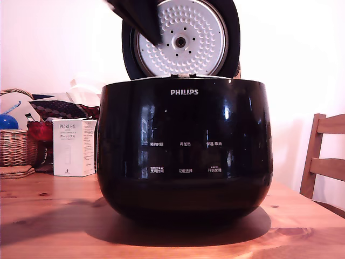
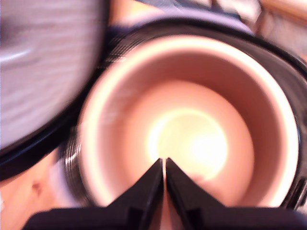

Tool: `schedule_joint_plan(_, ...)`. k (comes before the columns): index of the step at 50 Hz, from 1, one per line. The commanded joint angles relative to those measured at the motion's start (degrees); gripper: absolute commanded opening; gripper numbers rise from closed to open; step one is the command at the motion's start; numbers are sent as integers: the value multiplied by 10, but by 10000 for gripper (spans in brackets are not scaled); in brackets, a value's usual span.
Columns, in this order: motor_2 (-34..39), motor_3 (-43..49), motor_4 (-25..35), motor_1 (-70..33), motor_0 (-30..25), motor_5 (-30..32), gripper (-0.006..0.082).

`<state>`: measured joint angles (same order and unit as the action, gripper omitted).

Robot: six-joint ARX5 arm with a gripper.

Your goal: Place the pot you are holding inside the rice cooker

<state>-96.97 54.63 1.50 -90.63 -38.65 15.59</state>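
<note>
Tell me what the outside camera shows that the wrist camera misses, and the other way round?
Only the exterior view shows the front of the rice cooker with PHILIPS lettering and button labels, the wooden table, a white PORLEX box, a wicker basket and a chair. Only the wrist view gives a blurred look down into a round pinkish hollow, with the jaws almost together above it; whether they pinch anything is unclear. Both show the cooker's black body and its raised lid.
</note>
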Motion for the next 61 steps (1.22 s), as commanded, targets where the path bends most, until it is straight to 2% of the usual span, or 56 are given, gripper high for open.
schedule_joint_plan(1, -9, -7, 2, 14, 16, -6, -20)
schedule_joint_plan(23, -9, -5, 2, 68, 144, -15, -20)
schedule_joint_plan(34, -9, -17, -4, 77, 190, -15, -20)
schedule_joint_plan(61, -9, -22, -4, 78, 202, -15, -20)
